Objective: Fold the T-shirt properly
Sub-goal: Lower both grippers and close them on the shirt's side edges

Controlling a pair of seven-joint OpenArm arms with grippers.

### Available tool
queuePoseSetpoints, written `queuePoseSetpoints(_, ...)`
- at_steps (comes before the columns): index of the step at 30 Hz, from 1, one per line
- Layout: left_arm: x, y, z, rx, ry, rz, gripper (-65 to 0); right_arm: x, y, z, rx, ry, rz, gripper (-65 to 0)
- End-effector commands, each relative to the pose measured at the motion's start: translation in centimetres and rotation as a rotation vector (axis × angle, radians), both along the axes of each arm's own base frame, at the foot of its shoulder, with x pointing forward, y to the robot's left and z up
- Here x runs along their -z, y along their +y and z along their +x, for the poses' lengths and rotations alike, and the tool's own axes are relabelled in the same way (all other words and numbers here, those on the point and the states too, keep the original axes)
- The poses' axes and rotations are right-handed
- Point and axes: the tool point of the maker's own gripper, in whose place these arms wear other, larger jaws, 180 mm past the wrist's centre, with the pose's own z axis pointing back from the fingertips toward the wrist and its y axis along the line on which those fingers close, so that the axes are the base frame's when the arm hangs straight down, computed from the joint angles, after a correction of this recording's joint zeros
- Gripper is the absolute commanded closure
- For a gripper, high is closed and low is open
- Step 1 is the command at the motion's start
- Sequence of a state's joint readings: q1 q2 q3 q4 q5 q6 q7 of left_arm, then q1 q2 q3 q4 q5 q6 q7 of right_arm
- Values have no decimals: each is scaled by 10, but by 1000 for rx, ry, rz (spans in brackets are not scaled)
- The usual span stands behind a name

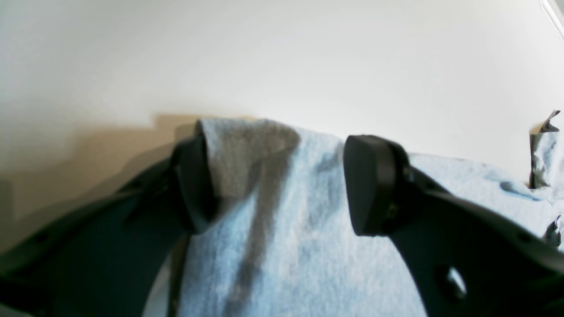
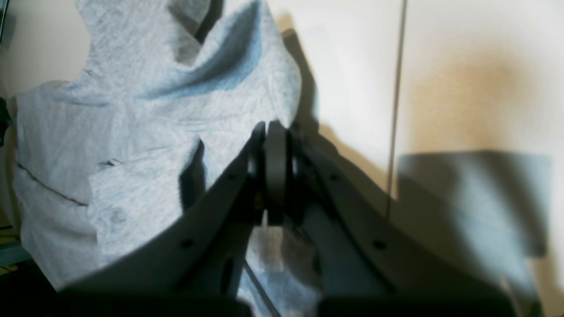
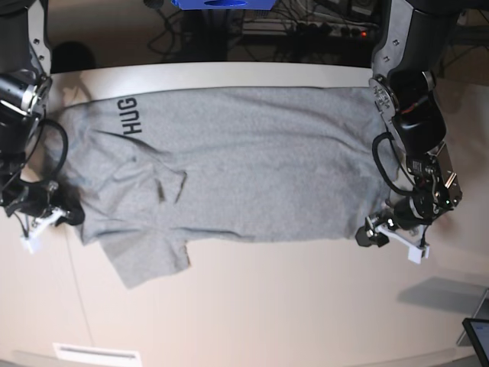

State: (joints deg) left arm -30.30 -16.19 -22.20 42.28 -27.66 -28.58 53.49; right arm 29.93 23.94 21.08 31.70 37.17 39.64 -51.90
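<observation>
Between left claw (image 1: 280, 185) tips, T-shirt (image 1: 291, 246) edge

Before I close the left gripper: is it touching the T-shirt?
Touching. Left wrist view: the open left gripper straddles the T-shirt edge, cloth draped against one finger.

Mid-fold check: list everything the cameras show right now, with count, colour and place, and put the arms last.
T-shirt: one, heather grey, spread across the table, a sleeve pointing toward the near edge.
Lettering: black print, HUG readable, on a turned-over edge at the base view's left.
Table: one, off-white, under the shirt.
Cables: several, dark, behind the far table edge.
Blue object: one, top edge of the base view, cut off.
Left gripper: black, jaws open, astride the shirt's edge.
Right gripper: black, jaws shut, at the shirt's other end.
</observation>
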Motion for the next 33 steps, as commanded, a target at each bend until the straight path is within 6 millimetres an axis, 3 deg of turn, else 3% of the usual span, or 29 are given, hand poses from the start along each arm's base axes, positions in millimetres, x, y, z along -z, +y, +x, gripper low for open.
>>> queuePoseSetpoints(1,36,-13,-37,67,208,22,-435,-14,-12,9,9,-39,-23,0)
queuePoseSetpoints(9,36,-11,-37,66,209,31,-405,-12,-12,7,10,-36,-23,0)
queuePoseSetpoints(21,43,-5,-44,45,209,41,0,-11,-12,6,8,-32,-23,0)
queuePoseSetpoints(30,40,-8,-35,146,170,177,0,-12,-12,7,11,-39,-24,0)
queuePoseSetpoints(33,35,-8,-32,170,157,209,0,-21,-15,11,2,-73,-51,0)
